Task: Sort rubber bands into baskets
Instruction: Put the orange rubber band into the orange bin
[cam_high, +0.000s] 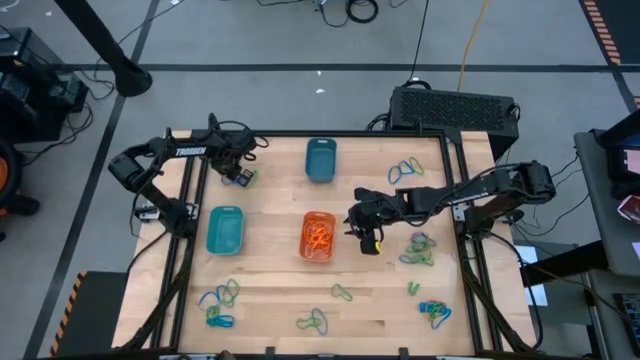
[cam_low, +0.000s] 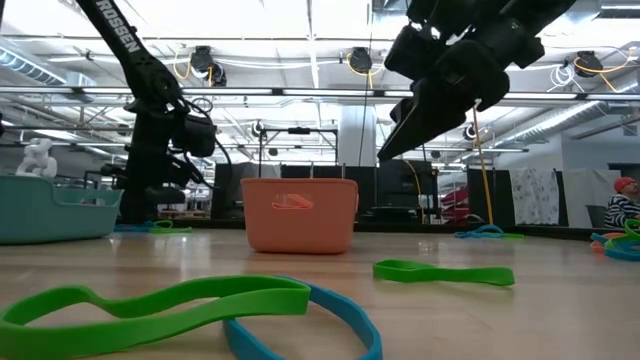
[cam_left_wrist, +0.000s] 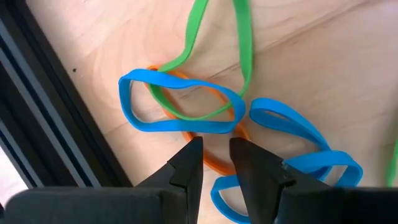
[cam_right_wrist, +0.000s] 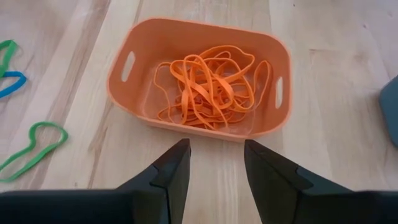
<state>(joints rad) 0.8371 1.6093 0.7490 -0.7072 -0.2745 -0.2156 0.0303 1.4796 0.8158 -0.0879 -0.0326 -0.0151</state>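
**Left gripper poised over a tangled cluster; right gripper empty beside the orange basket**

The left gripper (cam_left_wrist: 216, 163) is found low over a tangle of rubber bands, its fingers (cam_left_wrist: 186, 167) parted by a narrow gap and holding nothing. Directly beyond the fingertips an orange band (cam_left_wrist: 214, 163) is seen, crossed by a blue band (cam_left_wrist: 180, 102) and a green band (cam_left_wrist: 242, 56); a second blue loop (cam_left_wrist: 305, 155) lies just beside one finger. It is judged that the orange band should be taken where it shows alone at the tips, so that the overlapping blue and green loops are not dragged up with it. The dark table frame (cam_left_wrist: 50, 124) runs close alongside the fingers, so little room is left on that side; open board lies on the other.

The right gripper (cam_right_wrist: 214, 168) hangs above the board with fingers moderately apart and empty. Just ahead of its tips stands the orange basket (cam_right_wrist: 118, 84), already holding a heap of orange bands (cam_right_wrist: 208, 87). A clear strip of wood separates tips from basket wall.

Farther off, the turquoise basket (cam_high: 226, 230) and the dark teal basket (cam_high: 320, 160) are noted, with loose bands (cam_high: 420, 248) scattered towards the table edges, well apart from both.
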